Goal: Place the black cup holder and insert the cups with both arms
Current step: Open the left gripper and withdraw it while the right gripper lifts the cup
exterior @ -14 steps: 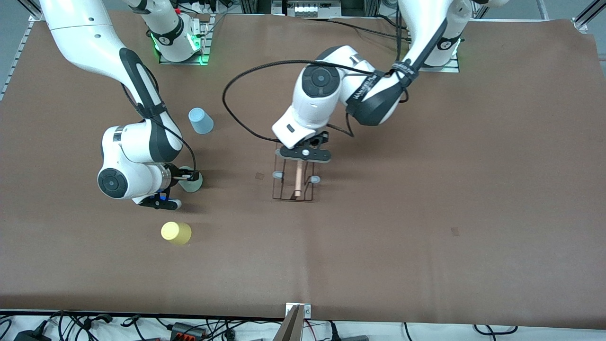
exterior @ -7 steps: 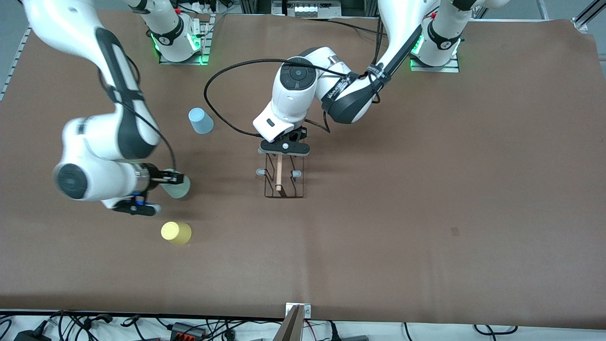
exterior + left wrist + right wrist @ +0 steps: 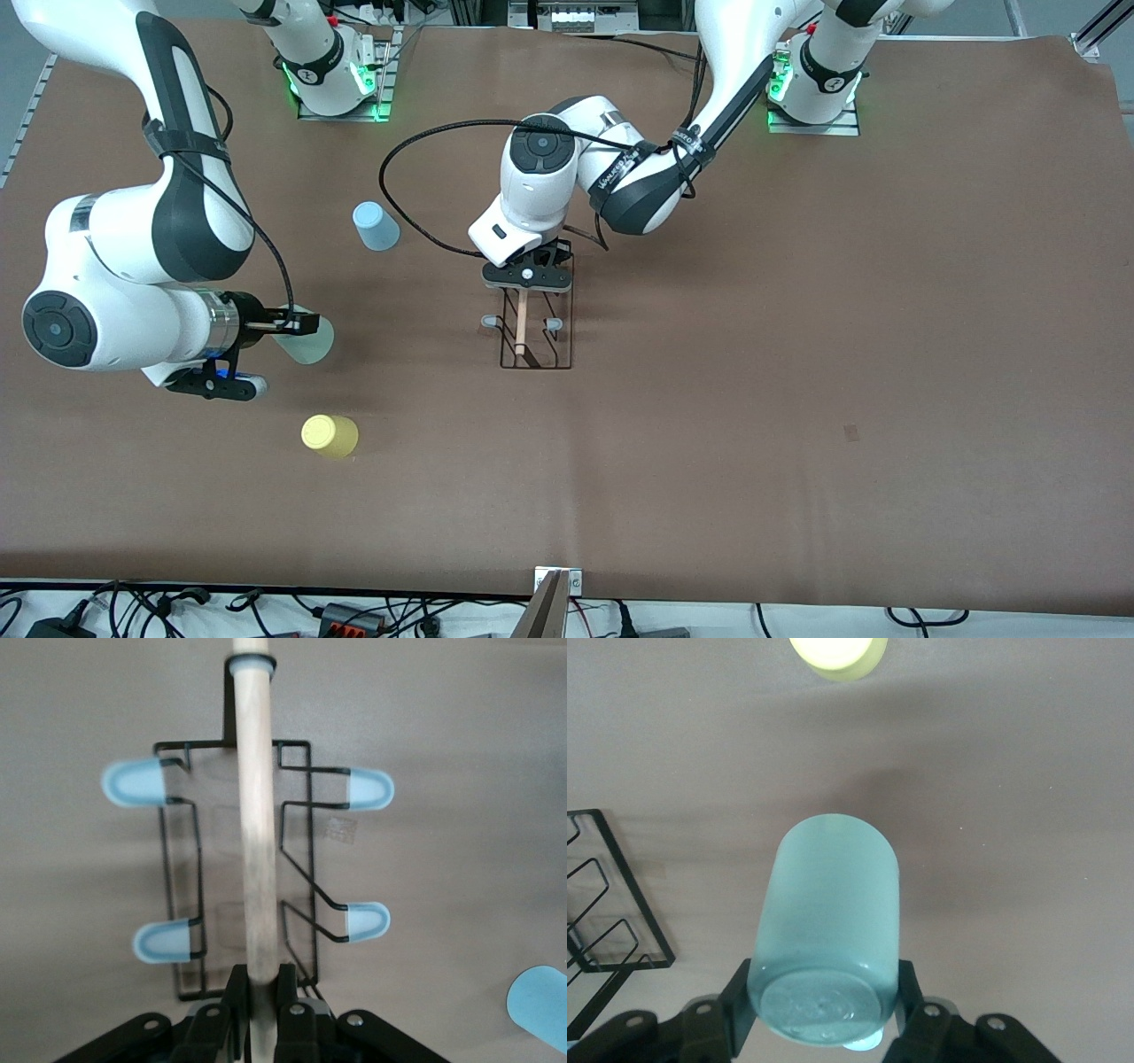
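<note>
The thin black wire cup holder (image 3: 535, 335) with its pale wooden rod handle (image 3: 255, 828) stands on the brown table (image 3: 797, 354) near the middle. The left gripper (image 3: 526, 276) comes down from above and clamps the rod at the end toward the robots' bases — a top grip that seems meant to set the rack square on its base and keep the blue-capped pegs (image 3: 135, 784) clear for cups. In the left wrist view the jaws stand narrow, pressed to both sides of the rod.

The right gripper (image 3: 292, 325), at about nine o'clock from the rack, holds the mint green plastic cup (image 3: 828, 935) upside down and slightly tilted, up off the table — probably so its mouth can slide onto a peg. Its fingers pinch the cup near its closed end.

The light blue plastic cup (image 3: 376, 226) stands at about ten o'clock from the rack, and the yellow plastic cup (image 3: 330, 436) at about eight o'clock, both apart from either gripper.
</note>
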Robot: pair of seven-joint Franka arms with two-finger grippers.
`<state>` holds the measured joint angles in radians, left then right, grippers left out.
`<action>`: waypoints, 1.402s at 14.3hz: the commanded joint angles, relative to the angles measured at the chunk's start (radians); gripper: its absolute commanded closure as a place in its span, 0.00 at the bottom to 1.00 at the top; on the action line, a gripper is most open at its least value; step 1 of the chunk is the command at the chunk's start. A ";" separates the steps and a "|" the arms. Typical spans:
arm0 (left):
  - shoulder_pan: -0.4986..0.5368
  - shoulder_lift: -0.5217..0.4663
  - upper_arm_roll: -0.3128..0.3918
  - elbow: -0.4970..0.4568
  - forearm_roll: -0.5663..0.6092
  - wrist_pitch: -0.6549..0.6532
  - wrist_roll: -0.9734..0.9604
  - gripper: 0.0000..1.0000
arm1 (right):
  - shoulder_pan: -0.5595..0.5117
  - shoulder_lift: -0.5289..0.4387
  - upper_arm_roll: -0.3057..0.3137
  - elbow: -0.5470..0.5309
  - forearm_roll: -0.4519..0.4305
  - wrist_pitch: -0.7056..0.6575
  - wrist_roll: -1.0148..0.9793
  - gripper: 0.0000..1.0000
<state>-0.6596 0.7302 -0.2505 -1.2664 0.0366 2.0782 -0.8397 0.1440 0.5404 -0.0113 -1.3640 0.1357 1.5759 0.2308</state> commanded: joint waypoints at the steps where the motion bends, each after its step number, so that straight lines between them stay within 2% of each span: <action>1: 0.000 0.000 0.017 0.038 0.023 -0.010 -0.013 0.42 | -0.003 0.009 0.005 0.023 0.012 -0.020 0.001 0.68; 2: 0.001 -0.011 0.028 0.042 0.025 -0.013 -0.013 0.14 | -0.003 0.009 0.005 0.023 0.012 -0.020 0.004 0.68; 3: 0.011 -0.037 0.043 0.042 0.025 -0.018 -0.007 0.00 | -0.003 0.009 0.005 0.023 0.012 -0.020 0.004 0.68; 5: 0.081 -0.115 0.062 0.038 0.023 -0.080 -0.006 0.00 | 0.000 0.009 0.007 0.023 0.012 -0.022 0.007 0.68; 7: 0.174 -0.179 0.065 0.041 0.028 -0.214 -0.006 0.00 | 0.011 0.007 0.014 0.023 0.013 -0.030 0.010 0.68; 10: 0.377 -0.294 0.057 0.044 0.029 -0.366 0.052 0.00 | 0.060 0.001 0.017 0.022 0.018 -0.056 0.028 0.68; 13: 0.516 -0.428 0.071 0.047 0.025 -0.457 0.394 0.00 | 0.115 -0.005 0.030 0.022 0.154 -0.073 0.135 0.67; 15: 0.636 -0.474 0.059 0.045 0.013 -0.472 0.595 0.00 | 0.196 -0.007 0.028 0.023 0.162 -0.071 0.231 0.67; 18: 0.701 -0.496 0.071 0.032 0.025 -0.587 0.782 0.00 | 0.314 -0.007 0.030 0.023 0.168 -0.062 0.329 0.67; 20: 0.745 -0.496 0.066 0.022 0.022 -0.590 0.917 0.00 | 0.364 -0.007 0.028 0.022 0.194 -0.059 0.341 0.67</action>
<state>0.0506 0.2456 -0.1698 -1.2089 0.0430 1.4966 -0.0401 0.4751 0.5389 0.0282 -1.3501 0.2997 1.5254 0.5528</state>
